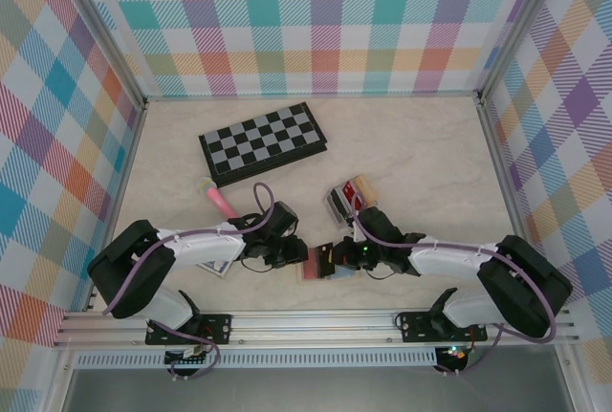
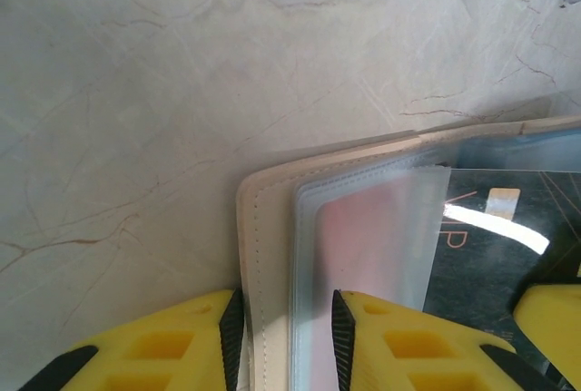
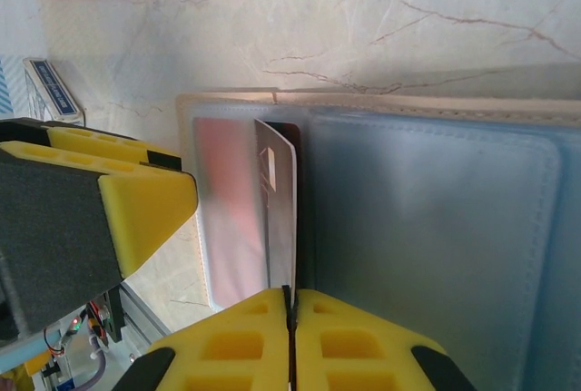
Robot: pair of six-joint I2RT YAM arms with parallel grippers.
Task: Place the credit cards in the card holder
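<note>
Marble bench [image 1: 411, 154], lower centre: wallet [image 2: 272, 228] about to be clamped steady by left tool [image 2: 286, 305], seemingly so the credit card [image 3: 280, 210] pinched in right tool [image 3: 290, 296] can be inserted

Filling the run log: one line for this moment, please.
left gripper: closing on wallet edge | right gripper: shut on card | card: on edge in wallet

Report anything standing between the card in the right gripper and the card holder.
The card in the right gripper sits between clear sleeves of the wallet. That wallet is the card holder, so nothing stands between them.
</note>
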